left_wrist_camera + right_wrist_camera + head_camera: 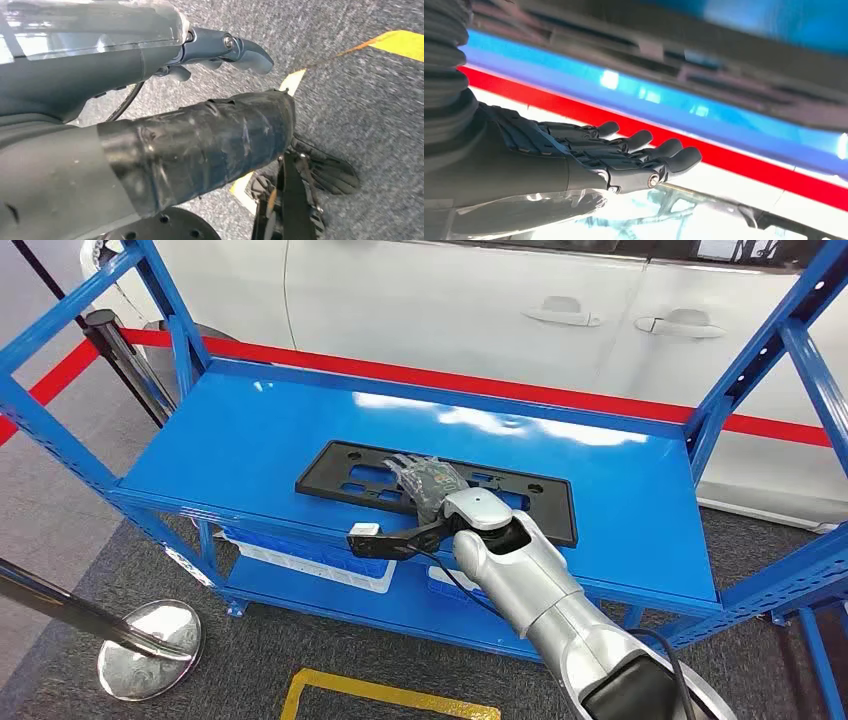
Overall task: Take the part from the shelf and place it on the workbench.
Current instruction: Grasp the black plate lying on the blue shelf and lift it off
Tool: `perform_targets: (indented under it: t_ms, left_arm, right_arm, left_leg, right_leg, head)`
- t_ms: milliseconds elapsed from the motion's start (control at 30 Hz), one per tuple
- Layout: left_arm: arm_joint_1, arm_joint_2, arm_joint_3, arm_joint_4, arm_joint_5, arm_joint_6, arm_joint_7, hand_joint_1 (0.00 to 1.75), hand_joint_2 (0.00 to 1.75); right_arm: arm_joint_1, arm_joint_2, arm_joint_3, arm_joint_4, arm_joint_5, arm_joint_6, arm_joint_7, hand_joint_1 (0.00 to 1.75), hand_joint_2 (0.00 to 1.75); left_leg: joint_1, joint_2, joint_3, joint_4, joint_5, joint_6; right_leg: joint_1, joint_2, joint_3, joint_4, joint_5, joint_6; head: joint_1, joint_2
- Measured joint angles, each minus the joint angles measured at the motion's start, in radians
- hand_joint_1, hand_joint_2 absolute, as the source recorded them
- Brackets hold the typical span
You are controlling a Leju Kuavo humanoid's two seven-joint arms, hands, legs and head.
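A flat black frame-shaped part (340,465) lies on the top deck of the blue shelf (230,430), near its front edge. My right hand (425,482) reaches over the middle of the part with its fingers stretched out flat. In the right wrist view the straight fingers (644,157) lie apart from the blurred black part (674,55), with a gap between them and nothing held. My left hand (220,50) hangs over the grey floor, fingers and thumb apart, holding nothing.
Blue uprights (745,365) stand at the shelf's corners. A white car (480,300) and a red belt (450,380) run behind it. Bins (310,562) sit on the lower deck. A chrome post base (150,648) and yellow floor tape (380,695) lie in front.
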Motion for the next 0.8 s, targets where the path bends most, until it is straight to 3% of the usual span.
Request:
perform_targets:
  t_ms: [67, 133, 200, 233, 267, 333, 367, 433, 533, 567, 633, 700, 733, 767, 800]
  left_arm:
    - [0.001, -0.001, 0.0, 0.0, 0.0, -0.002, -0.001, 0.0, 0.0]
    - [0.002, -0.003, 0.0, 0.001, 0.0, -0.008, -0.004, 0.0, 0.0]
    - [0.001, -0.003, 0.0, 0.001, 0.001, -0.014, -0.01, 0.0, 0.0]
    - [0.001, -0.004, 0.0, 0.001, 0.001, -0.016, -0.012, 0.0, 0.0]
    - [0.001, -0.005, 0.0, 0.001, 0.001, -0.018, -0.015, 0.0, 0.0]
    - [0.001, -0.008, 0.001, 0.002, 0.002, -0.023, -0.019, 0.0, 0.0]
    - [0.0, -0.01, 0.001, 0.003, 0.002, -0.025, -0.022, 0.0, 0.0]
    - [-0.002, -0.013, 0.001, 0.003, 0.005, -0.03, -0.03, 0.0, 0.0]
    - [-0.004, -0.015, 0.005, 0.003, 0.011, -0.033, -0.04, 0.0, 0.0]
    - [-0.004, -0.016, 0.006, 0.003, 0.012, -0.034, -0.041, 0.0, 0.0]
    - [-0.004, -0.017, 0.008, 0.004, 0.012, -0.035, -0.045, 0.0, 0.0]
    - [-0.004, -0.016, 0.009, 0.004, 0.011, -0.033, -0.044, 0.0, 0.0]
    - [-0.004, -0.016, 0.01, 0.004, 0.012, -0.031, -0.04, 0.0, 0.0]
    - [-0.003, -0.015, 0.012, 0.004, 0.014, -0.03, -0.034, 0.0, 0.0]
    - [-0.003, -0.013, 0.015, 0.003, 0.016, -0.031, -0.028, 0.0, 0.0]
  right_arm:
    - [-0.006, -0.006, 0.0, -0.017, -0.004, 0.002, 0.003, 0.0, 1.75]
    - [-0.018, -0.02, 0.0, -0.053, -0.013, 0.016, 0.014, 0.0, 1.75]
    - [-0.029, -0.033, 0.0, -0.085, -0.02, 0.039, 0.028, 0.0, 1.75]
    - [-0.034, -0.038, 0.0, -0.098, -0.023, 0.048, 0.032, 0.0, 1.75]
    - [-0.039, -0.042, 0.0, -0.109, -0.025, 0.054, 0.035, 0.0, 1.75]
    - [-0.047, -0.046, 0.0, -0.124, -0.03, 0.057, 0.035, 0.0, 1.75]
    - [-0.049, -0.048, 0.0, -0.127, -0.033, 0.057, 0.035, 0.0, 1.75]
    - [-0.051, -0.052, 0.0, -0.124, -0.042, 0.055, 0.031, 0.0, 1.75]
    - [-0.05, -0.053, 0.0, -0.095, -0.063, 0.049, 0.014, 0.0, 1.75]
    - [-0.051, -0.053, 0.001, -0.085, -0.069, 0.047, 0.008, 0.0, 1.75]
    - [-0.052, -0.053, 0.003, -0.065, -0.074, 0.043, 0.001, 0.0, 1.75]
    - [-0.051, -0.052, 0.01, -0.042, -0.081, 0.041, -0.007, 0.0, 0.87]
    - [-0.05, -0.05, 0.014, -0.03, -0.085, 0.041, -0.013, 0.0, 0.44]
    - [-0.05, -0.045, 0.017, -0.018, -0.09, 0.04, -0.019, 0.0, 0.0]
    - [-0.052, -0.038, 0.02, -0.007, -0.096, 0.038, -0.023, 0.0, 0.0]
  left_leg:
    - [0.0, 0.002, 0.002, -0.001, -0.002, 0.007]
    - [-0.001, 0.003, 0.005, -0.001, -0.005, 0.016]
    - [-0.001, 0.002, 0.008, -0.001, -0.009, 0.019]
    - [-0.001, 0.001, 0.012, -0.001, -0.012, 0.019]
    - [-0.001, 0.001, 0.018, -0.001, -0.015, 0.018]
    - [-0.003, 0.0, 0.028, 0.0, -0.024, 0.013]
    - [-0.005, 0.0, 0.03, 0.001, -0.027, 0.009]
    - [-0.006, -0.001, 0.03, -0.001, -0.029, -0.002]
    - [-0.004, 0.0, 0.031, 0.005, -0.039, -0.017]
    - [-0.003, 0.0, 0.018, 0.034, -0.057, -0.021]
    - [-0.002, 0.0, -0.041, 0.149, -0.109, -0.027]
    - [-0.002, 0.001, -0.106, 0.257, -0.136, -0.032]
    - [-0.002, 0.001, -0.118, 0.266, -0.123, -0.033]
    - [-0.002, 0.001, -0.109, 0.234, -0.092, -0.033]
    - [-0.002, 0.001, -0.084, 0.17, -0.05, -0.031]
  right_leg:
    - [-0.002, -0.001, -0.026, 0.053, -0.028, 0.003]
    - [-0.005, -0.002, -0.093, 0.181, -0.082, 0.009]
    - [-0.008, -0.002, -0.15, 0.272, -0.099, 0.011]
    - [-0.008, -0.002, -0.155, 0.267, -0.08, 0.011]
    - [-0.008, -0.002, -0.14, 0.224, -0.044, 0.008]
    - [-0.005, -0.002, -0.081, 0.088, 0.029, -0.001]
    - [-0.002, -0.002, -0.056, 0.035, 0.046, -0.005]
    - [0.004, -0.001, -0.038, -0.003, 0.045, -0.01]
    - [-0.002, -0.001, -0.025, -0.021, 0.047, -0.022]
    - [-0.005, -0.002, -0.018, -0.028, 0.048, -0.027]
    - [-0.005, -0.004, -0.011, -0.033, 0.046, -0.034]
    - [-0.004, -0.006, -0.01, -0.03, 0.042, -0.039]
    - [-0.003, -0.005, -0.009, -0.028, 0.04, -0.039]
    - [-0.003, -0.004, -0.008, -0.026, 0.037, -0.039]
    - [-0.004, -0.002, -0.005, -0.023, 0.033, -0.038]
  head:
    - [0.0, 0.0]
    - [0.0, 0.0]
    - [0.0, 0.0]
    - [0.0, 0.0]
    - [0.0, 0.0]
    - [0.0, 0.0]
    - [0.0, 0.0]
    - [0.0, 0.0]
    - [0.0, 0.0]
    - [0.0, 0.0]
    - [0.0, 0.0]
    - [0.0, 0.0]
    - [0.0, 0.0]
    - [0.0, 0.0]
    - [0.0, 0.0]
